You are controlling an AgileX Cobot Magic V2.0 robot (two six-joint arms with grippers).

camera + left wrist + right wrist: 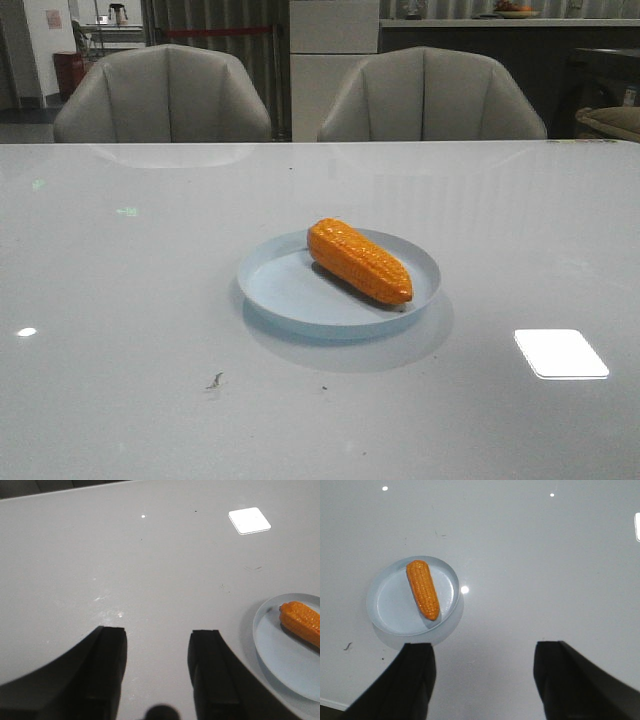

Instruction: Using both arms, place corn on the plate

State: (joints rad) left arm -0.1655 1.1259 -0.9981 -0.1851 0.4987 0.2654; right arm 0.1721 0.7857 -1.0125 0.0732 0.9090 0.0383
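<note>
The orange corn [360, 260] lies across the pale blue plate [290, 290] in the middle of the table, its tapered end toward the front right. No arm shows in the front view. In the left wrist view my left gripper [158, 632] hangs open over bare table, with the plate [280, 665] and the corn [301, 623] off to one side. My right gripper [484, 645] is open too, raised above the table, with nothing between its fingers; the plate [395, 605] holding the corn [423, 589] lies beyond one fingertip.
Two grey chairs [165, 95] [430, 95] stand behind the table's far edge. A bright light reflection [560, 353] sits on the glossy white tabletop at the front right. A small dark scrap [214, 380] lies in front of the plate.
</note>
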